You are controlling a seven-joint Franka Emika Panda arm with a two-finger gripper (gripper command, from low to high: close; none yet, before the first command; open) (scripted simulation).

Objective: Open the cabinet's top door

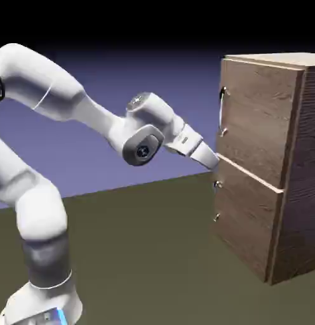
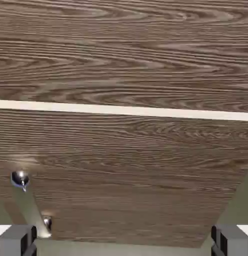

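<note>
The white arm reached right above the floor, its hand (image 1: 213, 160) at the left front edge of the cabinet (image 1: 293, 171), level with the pale seam between the two doors. The top door (image 1: 252, 120) stood shut, flush with the cabinet front, its curved silver handle (image 1: 221, 113) up near the door's left edge, above the hand and apart from it. In the hand view, the two grey fingertips (image 2: 16, 240) sat spread wide, pinching nothing, with wood grain filling the picture and the lower door's small handle (image 2: 31, 207) just beside the left fingertip.
</note>
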